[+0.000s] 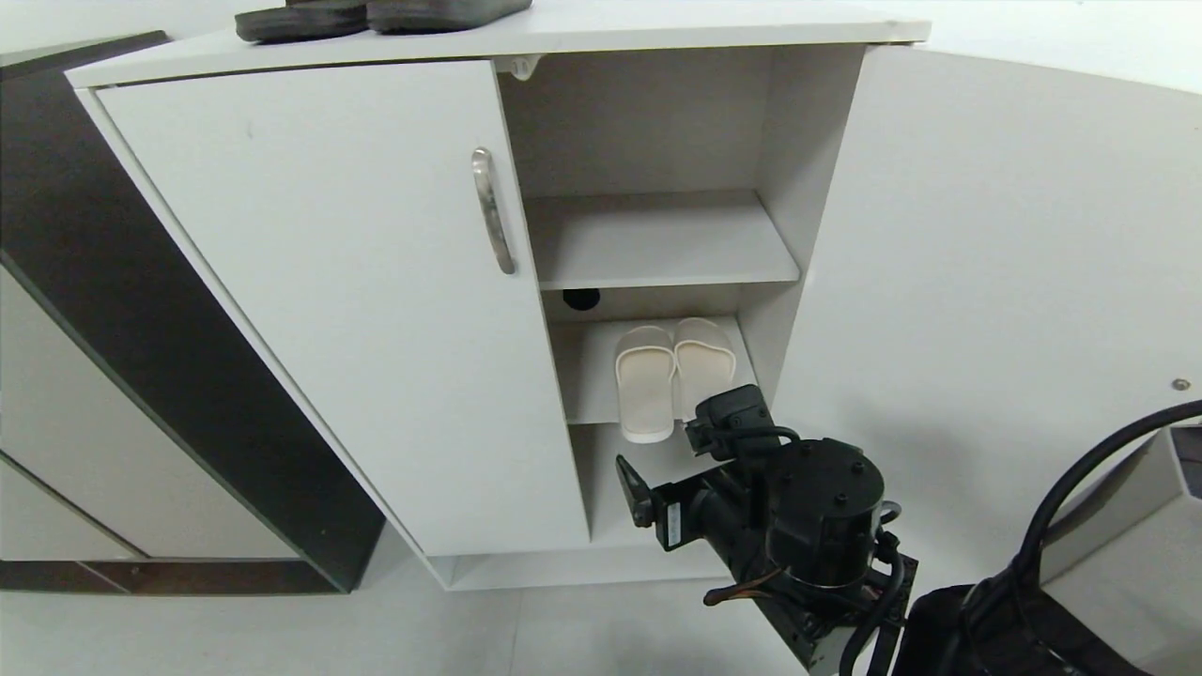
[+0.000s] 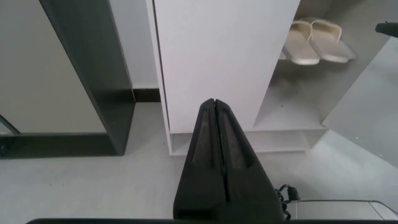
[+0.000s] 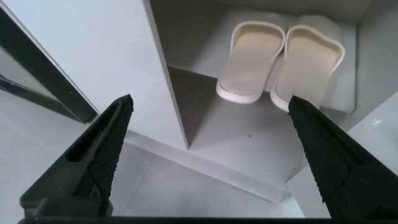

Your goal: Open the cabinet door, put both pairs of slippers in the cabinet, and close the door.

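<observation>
Spread wide and empty: right fingers (image 3: 106, 149), just short of the open compartment of the cabinet (image 1: 817, 141). Straight ahead, between the tips, pale slippers (image 3: 252, 59) side by side on the second shelf (image 1: 582, 376), one jutting over its front edge. Off to the outer side of those fingers, the open door (image 1: 986, 235). Pressed together on nothing: left fingers (image 2: 205, 143), low, facing the closed door (image 1: 329, 310). Far above both, on the cabinet top, dark slippers (image 1: 376, 14), probably a pair, cut off at the frame edge.
</observation>
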You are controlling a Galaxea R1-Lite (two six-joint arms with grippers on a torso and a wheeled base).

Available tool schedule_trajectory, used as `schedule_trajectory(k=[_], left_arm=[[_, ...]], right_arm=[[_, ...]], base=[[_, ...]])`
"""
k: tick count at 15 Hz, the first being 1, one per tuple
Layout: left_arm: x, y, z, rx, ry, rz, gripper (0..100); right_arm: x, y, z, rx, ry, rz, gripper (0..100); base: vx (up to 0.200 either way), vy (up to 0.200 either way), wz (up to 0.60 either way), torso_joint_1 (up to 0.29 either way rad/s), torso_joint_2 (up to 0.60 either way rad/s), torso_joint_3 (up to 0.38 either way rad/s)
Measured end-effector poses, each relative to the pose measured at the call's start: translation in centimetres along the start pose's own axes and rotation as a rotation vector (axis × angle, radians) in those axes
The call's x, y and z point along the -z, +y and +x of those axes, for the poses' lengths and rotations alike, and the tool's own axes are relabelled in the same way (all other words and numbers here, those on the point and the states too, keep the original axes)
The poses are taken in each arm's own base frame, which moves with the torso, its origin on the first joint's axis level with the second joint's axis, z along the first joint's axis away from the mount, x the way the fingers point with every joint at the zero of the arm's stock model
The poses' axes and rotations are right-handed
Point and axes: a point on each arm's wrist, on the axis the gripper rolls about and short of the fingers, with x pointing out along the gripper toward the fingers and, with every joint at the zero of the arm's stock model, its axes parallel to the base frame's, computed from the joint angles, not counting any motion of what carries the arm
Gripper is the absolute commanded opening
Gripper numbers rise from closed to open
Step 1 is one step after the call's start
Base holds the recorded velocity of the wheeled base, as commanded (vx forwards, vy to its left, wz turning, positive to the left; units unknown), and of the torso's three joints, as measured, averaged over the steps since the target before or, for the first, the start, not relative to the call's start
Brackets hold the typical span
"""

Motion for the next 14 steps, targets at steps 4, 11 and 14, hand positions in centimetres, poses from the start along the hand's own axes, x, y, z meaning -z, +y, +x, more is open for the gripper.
schedule_trajectory(k=[4, 11, 14], left_arm=[[0.0, 0.0, 0.0, 0.000, 0.000, 0.000, 0], [0.0, 0.0, 0.0, -0.001, 0.000, 0.003, 0], [0.0, 0.0, 0.0, -0.001, 0.000, 0.003, 0]], right_arm=[[0.2, 0.0, -0.2, -0.026, 0.010, -0.004, 100], [0.4, -0.5, -1.5, -0.164, 0.045, -0.005, 100], [0.3, -0.8, -1.6, -0.174, 0.046, -0.003, 100]], base=[[0.000, 0.000, 0.00, 0.001, 0.00, 0.199], [0.000, 0.000, 0.00, 0.003, 0.00, 0.191], [0.000, 0.000, 0.00, -0.001, 0.00, 0.017]])
